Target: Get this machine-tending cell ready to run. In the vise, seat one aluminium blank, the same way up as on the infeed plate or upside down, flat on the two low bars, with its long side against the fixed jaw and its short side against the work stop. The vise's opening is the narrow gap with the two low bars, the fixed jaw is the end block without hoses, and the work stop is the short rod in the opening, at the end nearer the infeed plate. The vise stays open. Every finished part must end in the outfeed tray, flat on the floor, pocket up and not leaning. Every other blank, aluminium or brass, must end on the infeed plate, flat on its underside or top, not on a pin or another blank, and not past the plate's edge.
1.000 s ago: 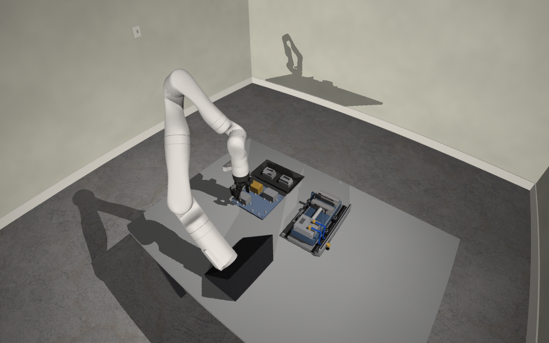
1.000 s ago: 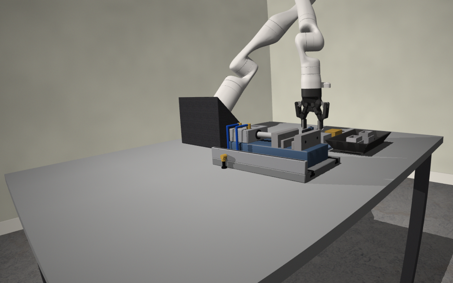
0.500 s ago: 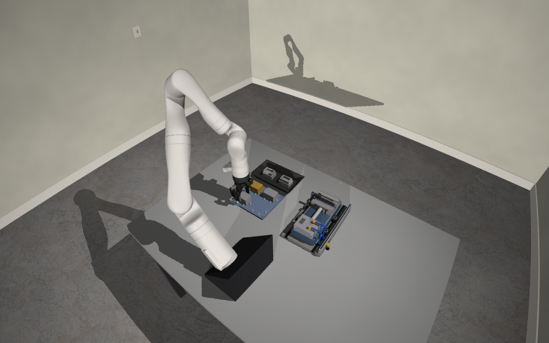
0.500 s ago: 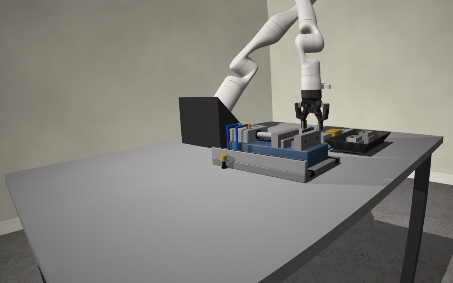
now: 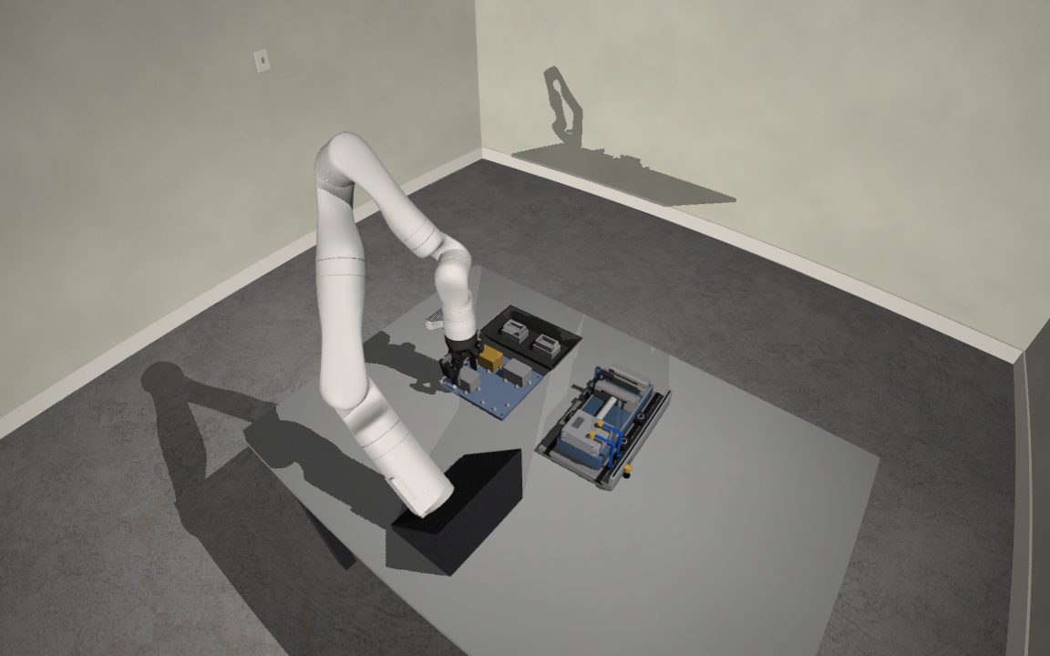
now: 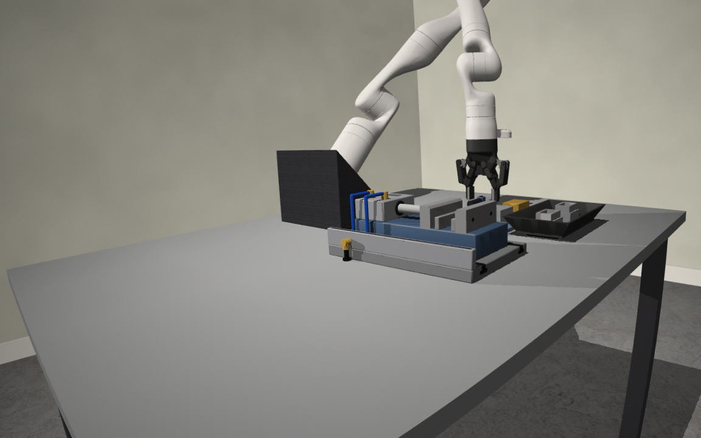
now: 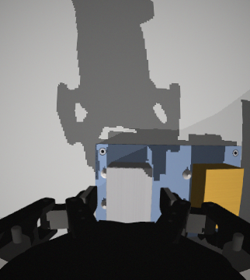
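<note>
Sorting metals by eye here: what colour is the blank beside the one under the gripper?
Yellow-gold, so brass; the wrist view shows it best.

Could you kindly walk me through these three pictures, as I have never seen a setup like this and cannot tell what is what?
A white robot arm stands on a grey table. One picture looks down from high up, one from the side, one from a camera on the wrist. Its gripper is open, holding nothing, above a grey aluminium blank on the blue infeed plate. A brass blank and another grey blank lie there too. The black outfeed tray holds two finished parts. The vise stands apart, nothing visible in it.
</note>
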`<state>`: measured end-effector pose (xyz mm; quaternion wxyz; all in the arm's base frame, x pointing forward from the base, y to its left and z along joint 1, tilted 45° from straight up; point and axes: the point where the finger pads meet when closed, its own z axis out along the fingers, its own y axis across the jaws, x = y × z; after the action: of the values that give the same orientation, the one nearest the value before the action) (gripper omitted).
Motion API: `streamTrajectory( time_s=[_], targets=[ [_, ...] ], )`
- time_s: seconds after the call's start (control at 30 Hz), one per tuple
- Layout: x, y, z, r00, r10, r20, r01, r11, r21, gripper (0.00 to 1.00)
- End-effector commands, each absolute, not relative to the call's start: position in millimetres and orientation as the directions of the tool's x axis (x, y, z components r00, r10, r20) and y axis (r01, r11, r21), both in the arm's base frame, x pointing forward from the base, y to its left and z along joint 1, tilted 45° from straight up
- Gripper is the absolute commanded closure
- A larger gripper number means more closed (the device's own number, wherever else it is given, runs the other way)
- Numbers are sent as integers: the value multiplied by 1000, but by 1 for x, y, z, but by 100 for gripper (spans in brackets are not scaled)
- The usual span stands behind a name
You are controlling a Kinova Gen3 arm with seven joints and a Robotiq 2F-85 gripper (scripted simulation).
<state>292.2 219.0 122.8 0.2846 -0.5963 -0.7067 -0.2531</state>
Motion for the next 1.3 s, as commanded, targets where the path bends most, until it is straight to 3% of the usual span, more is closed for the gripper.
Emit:
streamTrajectory(
  time_s=[0.0,0.87,0.9,1.27],
  targets=[
    [293,219,123,-127,699,704,987,160,19,33],
    [293,219,123,-127,699,704,987,160,19,33],
    [293,219,123,-127,699,704,987,160,19,100],
    [293,219,123,-127,699,704,987,160,19,100]
  ],
)
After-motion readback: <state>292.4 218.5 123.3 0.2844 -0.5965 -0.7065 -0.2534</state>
